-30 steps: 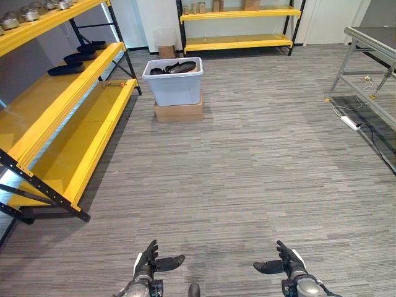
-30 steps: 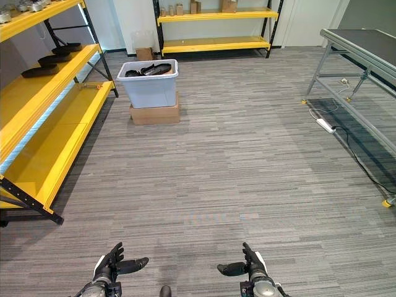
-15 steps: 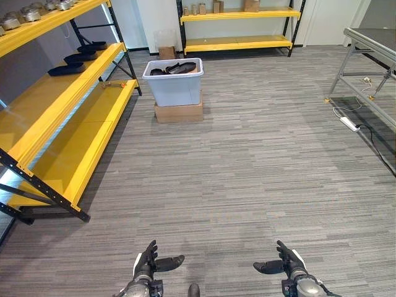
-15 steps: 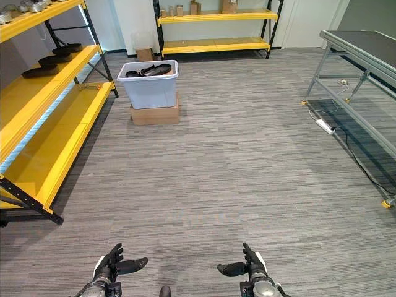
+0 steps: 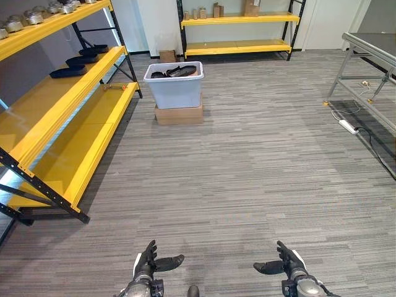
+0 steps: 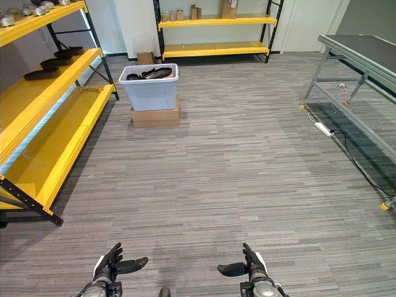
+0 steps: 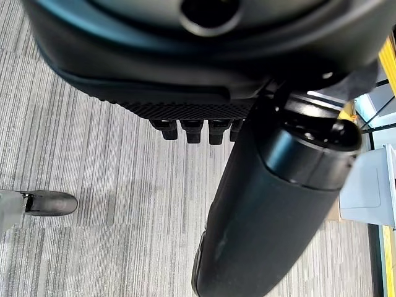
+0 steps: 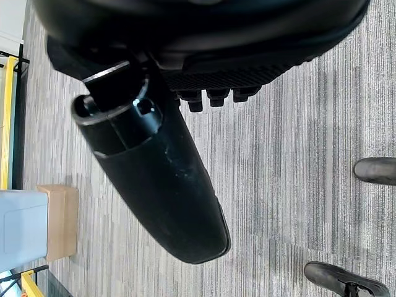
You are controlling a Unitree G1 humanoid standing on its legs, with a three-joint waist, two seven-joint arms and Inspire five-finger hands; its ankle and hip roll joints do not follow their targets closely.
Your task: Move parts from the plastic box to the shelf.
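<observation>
A pale blue plastic box stands on a flat cardboard carton far ahead on the carpet, with black parts lying in it. To its left runs a long yellow shelf; black parts lie on its middle level and metal parts on its top level. My left hand and right hand hover well above the floor at the near edge, both open and holding nothing, far from the box.
A second yellow shelf with small boxes stands at the back wall. A metal-framed table is on the right, with a white power strip on the floor beneath it. Grey carpet stretches between me and the box.
The whole view has shifted slightly, so the camera moved a little; box and shelves sit a bit lower in the picture. Both hands keep the same pose.
</observation>
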